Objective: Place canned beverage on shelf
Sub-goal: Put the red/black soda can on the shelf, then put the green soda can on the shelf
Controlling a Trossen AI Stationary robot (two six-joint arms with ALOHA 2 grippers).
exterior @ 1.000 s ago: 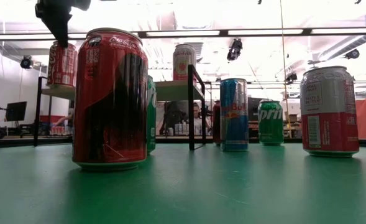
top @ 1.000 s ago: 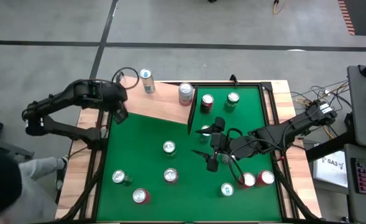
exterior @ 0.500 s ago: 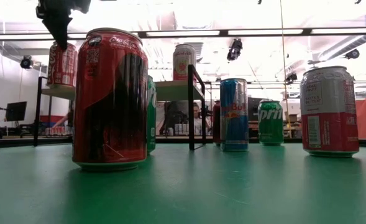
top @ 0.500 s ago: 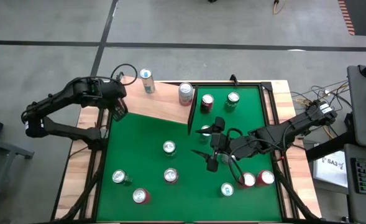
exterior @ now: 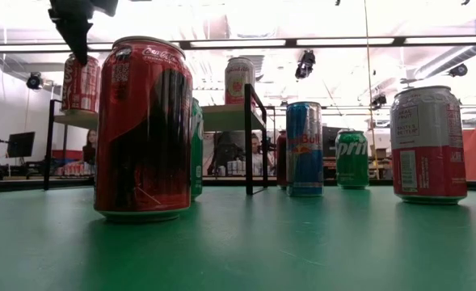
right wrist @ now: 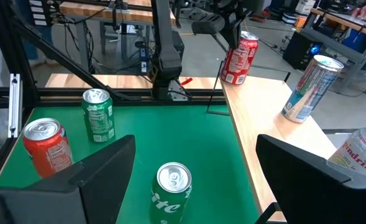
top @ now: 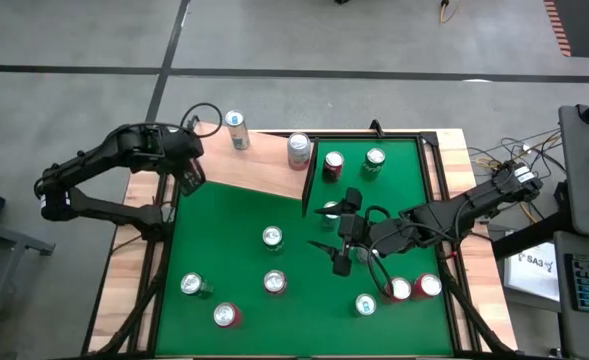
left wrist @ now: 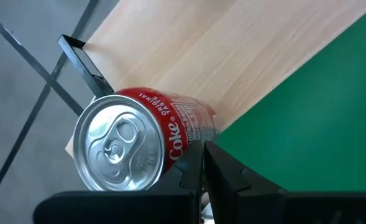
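Near table edge: six cans are seen standing on the green table (top: 234, 255) at the near side, among them a red can (top: 225, 316) and a pair of red cans (top: 412, 288); none has been taken up.
Right gripper: the right gripper (right wrist: 189, 180) is held high over the middle of the table with its fingers spread wide; nothing is held between them. A green Sprite can (right wrist: 171, 191) stands upright below the fingers, untouched, and is judged the next can to be gripped.
Mid table: a further green can (top: 272, 237) is left standing alone on the felt.
Far corner of table: a red can (top: 333, 165) and a green can (top: 375, 159) stand beside the shelf's dark end panel (top: 308, 180), off the board.
Shelf: on the pale wood shelf (top: 259, 165), three cans are already placed: a Coke can (left wrist: 139, 137) at the left end, a slim blue-and-silver can (top: 236, 129) and a pale can (top: 298, 149) by the end panel.
Left gripper: the left gripper (top: 189, 180) is found with its fingers fully closed just beside the Coke can, empty; that can is judged released.
Progress: three cans are counted as shelved and eleven as remaining.
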